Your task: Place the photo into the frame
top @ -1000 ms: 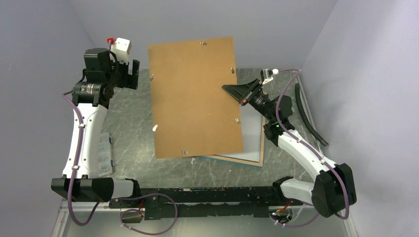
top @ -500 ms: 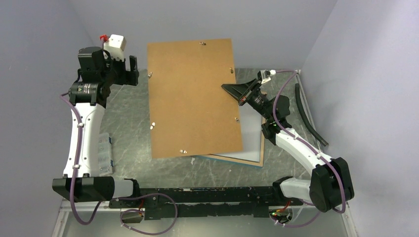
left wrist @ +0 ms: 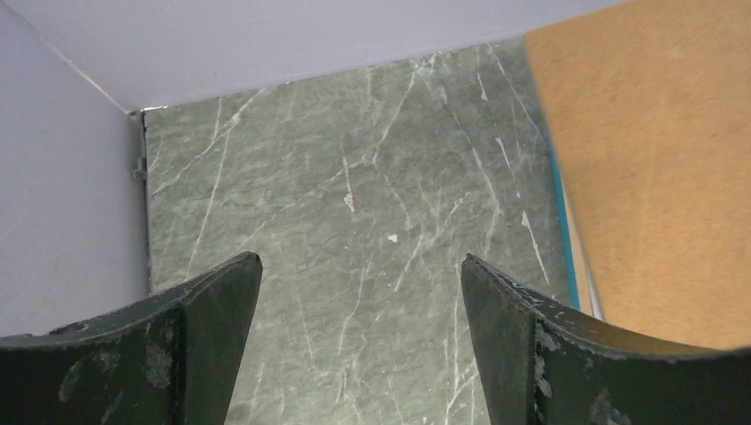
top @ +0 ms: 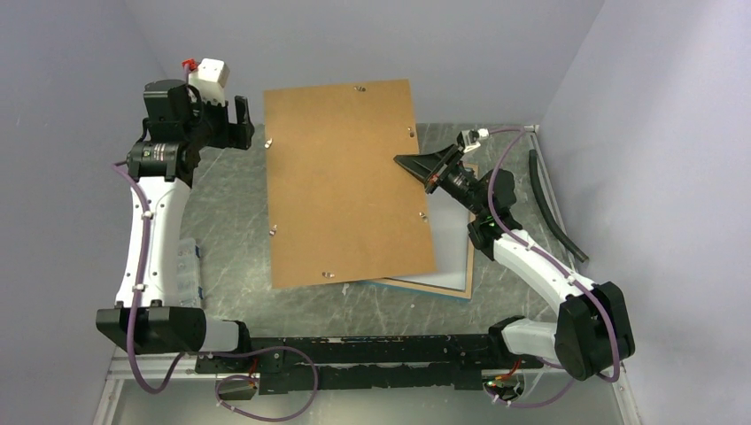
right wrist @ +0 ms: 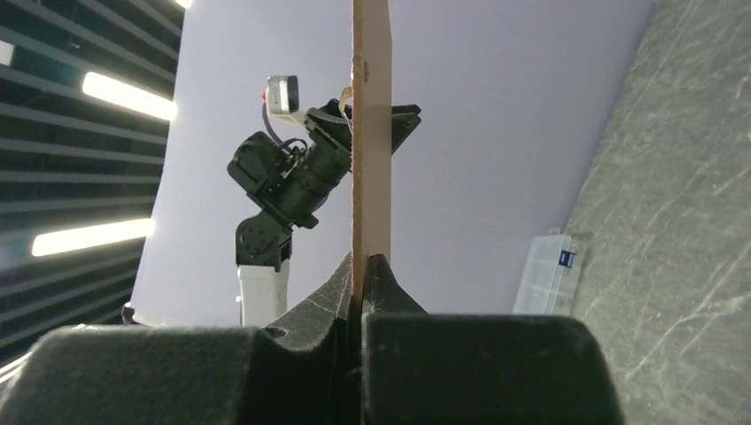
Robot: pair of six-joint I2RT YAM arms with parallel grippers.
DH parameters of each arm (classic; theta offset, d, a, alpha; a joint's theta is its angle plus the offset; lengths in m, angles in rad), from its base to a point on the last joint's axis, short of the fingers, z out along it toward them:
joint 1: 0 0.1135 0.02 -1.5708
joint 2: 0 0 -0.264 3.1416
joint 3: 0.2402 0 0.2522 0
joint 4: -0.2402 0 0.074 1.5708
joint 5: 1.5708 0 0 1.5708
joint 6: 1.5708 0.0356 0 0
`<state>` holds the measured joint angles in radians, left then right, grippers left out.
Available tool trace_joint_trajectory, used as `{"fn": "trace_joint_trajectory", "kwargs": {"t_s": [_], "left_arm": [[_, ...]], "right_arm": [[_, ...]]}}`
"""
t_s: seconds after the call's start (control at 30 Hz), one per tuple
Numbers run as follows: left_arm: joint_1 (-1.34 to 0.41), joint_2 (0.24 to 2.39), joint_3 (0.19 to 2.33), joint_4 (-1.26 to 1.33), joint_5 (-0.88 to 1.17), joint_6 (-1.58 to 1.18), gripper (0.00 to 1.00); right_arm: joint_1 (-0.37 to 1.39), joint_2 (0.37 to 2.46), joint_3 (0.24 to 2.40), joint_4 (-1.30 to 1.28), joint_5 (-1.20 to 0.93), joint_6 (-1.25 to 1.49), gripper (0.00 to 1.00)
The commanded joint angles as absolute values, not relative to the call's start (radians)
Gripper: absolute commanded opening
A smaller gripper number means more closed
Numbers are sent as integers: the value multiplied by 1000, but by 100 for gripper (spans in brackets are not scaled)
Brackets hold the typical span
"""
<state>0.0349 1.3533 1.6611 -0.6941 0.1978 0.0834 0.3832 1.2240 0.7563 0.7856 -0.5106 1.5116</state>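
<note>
My right gripper [top: 406,162] [right wrist: 361,261] is shut on the right edge of a plain brown hardboard panel [top: 345,181] [right wrist: 370,133] and holds it lifted and tilted over the table. Under the panel lies the frame [top: 431,289], with its thin blue rim [left wrist: 564,239] and light wood edge showing. Inside the frame a pale grey-white sheet [top: 452,243] lies flat. It looks like the photo's white reverse, and no printed side shows. My left gripper [top: 241,124] [left wrist: 359,266] hangs open over bare table, left of the panel, holding nothing.
A clear plastic box [top: 188,274] [right wrist: 549,270] sits by the left arm. A black hose [top: 553,208] runs along the right wall. Grey walls close in the green marbled table [left wrist: 354,177] on three sides.
The held panel has tipped, its far edge lower in view and its near left corner further left. The right gripper has shifted slightly left. The left gripper has turned a little at the far left.
</note>
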Motion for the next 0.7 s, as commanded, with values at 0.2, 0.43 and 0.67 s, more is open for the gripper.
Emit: {"fn": "trace_joint_trajectory", "kwargs": {"t_s": [0.2,0.43,0.67], "left_arm": [[11,1366,1663,-655,243,88,87],[-21,1380,1661,-670,219,101,85],[-41,1381,1650,-683,144,126,82]], "right_arm": [[424,1225,805,765,-428,1550,0],[446,1251,798,781,-399,1559,0],[450,1240,759,810,-363,1571,0]]}}
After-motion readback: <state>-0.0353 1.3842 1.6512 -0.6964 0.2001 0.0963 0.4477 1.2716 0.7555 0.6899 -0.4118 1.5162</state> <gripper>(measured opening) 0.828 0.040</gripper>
